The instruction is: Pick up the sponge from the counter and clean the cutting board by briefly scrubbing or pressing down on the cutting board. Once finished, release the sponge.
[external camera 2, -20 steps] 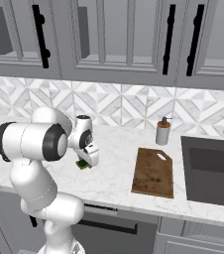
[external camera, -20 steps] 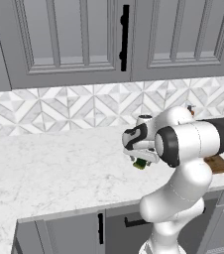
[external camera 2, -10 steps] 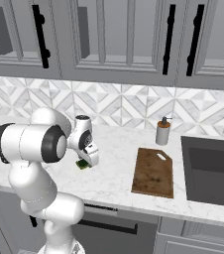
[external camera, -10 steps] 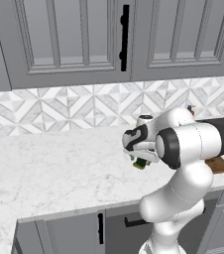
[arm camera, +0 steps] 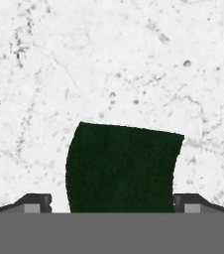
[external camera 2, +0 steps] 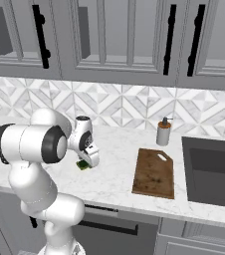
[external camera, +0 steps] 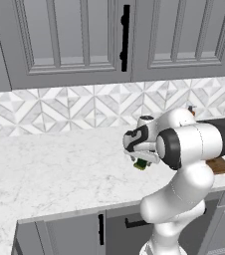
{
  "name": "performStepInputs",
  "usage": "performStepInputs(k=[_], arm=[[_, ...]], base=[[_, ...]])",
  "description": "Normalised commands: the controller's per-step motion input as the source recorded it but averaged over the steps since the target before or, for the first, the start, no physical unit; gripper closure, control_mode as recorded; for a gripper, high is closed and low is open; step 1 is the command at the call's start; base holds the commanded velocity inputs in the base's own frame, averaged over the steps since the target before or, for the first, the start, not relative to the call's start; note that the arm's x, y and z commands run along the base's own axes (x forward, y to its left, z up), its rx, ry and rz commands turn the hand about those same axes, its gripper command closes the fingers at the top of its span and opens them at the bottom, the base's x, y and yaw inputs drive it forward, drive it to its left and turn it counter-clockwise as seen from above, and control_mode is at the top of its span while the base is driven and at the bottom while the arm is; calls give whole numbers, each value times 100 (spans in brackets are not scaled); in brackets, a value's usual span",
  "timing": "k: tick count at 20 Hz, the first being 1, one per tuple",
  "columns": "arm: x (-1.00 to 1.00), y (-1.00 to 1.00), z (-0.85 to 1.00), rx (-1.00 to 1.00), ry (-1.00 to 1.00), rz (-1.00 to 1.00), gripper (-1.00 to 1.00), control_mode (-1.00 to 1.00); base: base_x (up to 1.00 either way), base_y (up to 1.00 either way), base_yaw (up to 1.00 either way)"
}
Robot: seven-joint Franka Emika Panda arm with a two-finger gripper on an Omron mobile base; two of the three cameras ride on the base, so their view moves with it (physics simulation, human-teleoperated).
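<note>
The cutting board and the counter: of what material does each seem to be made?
The cutting board looks like reddish-brown wood with a matte finish; grain streaks run along it. The counter looks like white marble or an imitation of it, smooth, with faint grey veins and specks.

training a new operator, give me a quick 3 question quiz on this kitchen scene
1. True or false: the sponge lies on the cutting board.
2. In the hand view, the sponge sits: A) left of both fingertips B) between them C) right of both.
3. What stands on the counter just behind the board, beside the sink?

Key:
1. False. It is at the claw, on the marble, apart from the board.
2. B.
3. A soap dispenser.
</note>
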Motion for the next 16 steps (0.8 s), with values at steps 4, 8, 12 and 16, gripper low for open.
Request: performStepInputs(k=[4, 8, 12, 16], arm=[[0, 0, 0, 0, 0, 0, 100, -100], [0, 0, 0, 0, 0, 0, 100, -100], [-1, -19, 0, 0, 0, 0, 100, -100], [-5, -60, 10, -3, -2, 12, 100, -100]], base=[[0, 0, 0], [0, 0, 0], [0, 0, 0], [0, 0, 0]])
